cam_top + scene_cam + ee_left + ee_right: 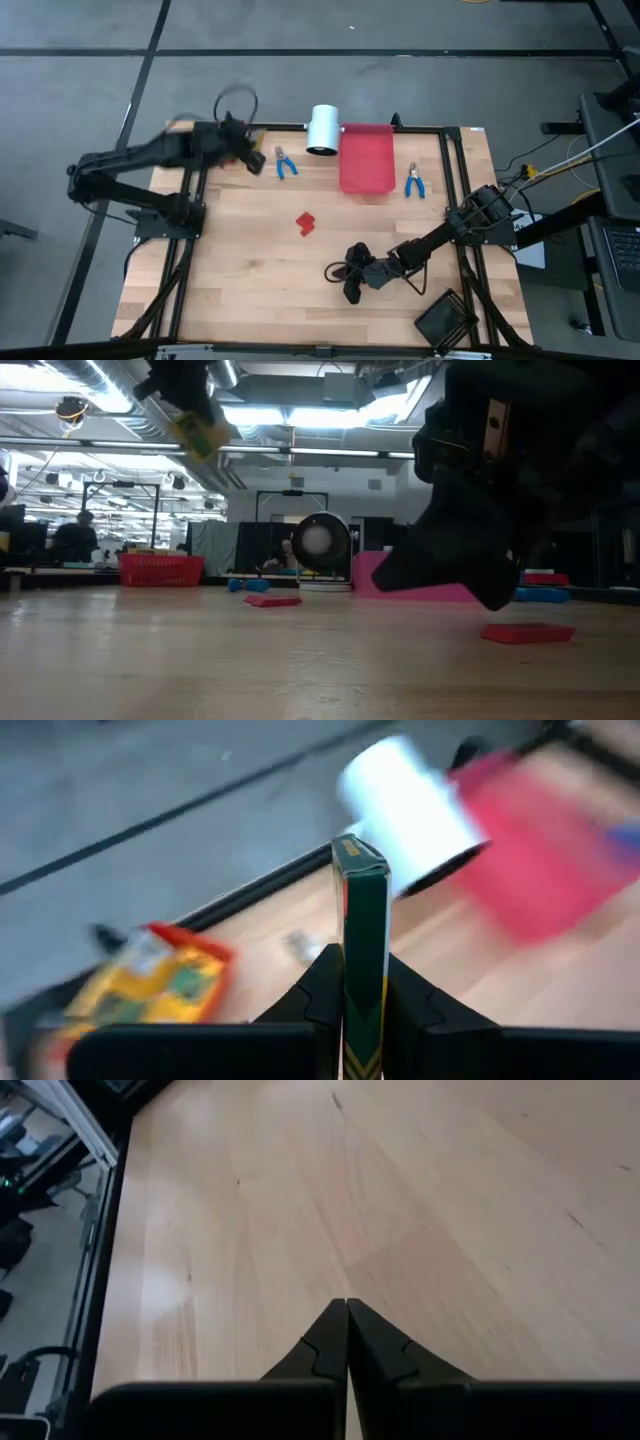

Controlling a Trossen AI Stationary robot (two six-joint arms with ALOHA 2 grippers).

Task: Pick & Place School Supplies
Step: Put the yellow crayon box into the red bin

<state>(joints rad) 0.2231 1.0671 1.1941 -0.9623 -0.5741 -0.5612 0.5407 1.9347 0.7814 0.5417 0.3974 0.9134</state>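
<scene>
The left arm reaches from its base at the desk's left edge toward the far left corner, elbow bent, its wrist raised well above the surface. The left gripper (364,1020) has its jaws closed on a box (364,940), pinching it edge-on so it stands upright between the fingers. The right arm stretches from the right edge toward the near middle, held low. The right gripper (347,1342) has its jaws pressed together with nothing between them.

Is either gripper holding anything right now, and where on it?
The left gripper pinches a small box by its flat sides at one end. The right gripper holds nothing.
</scene>
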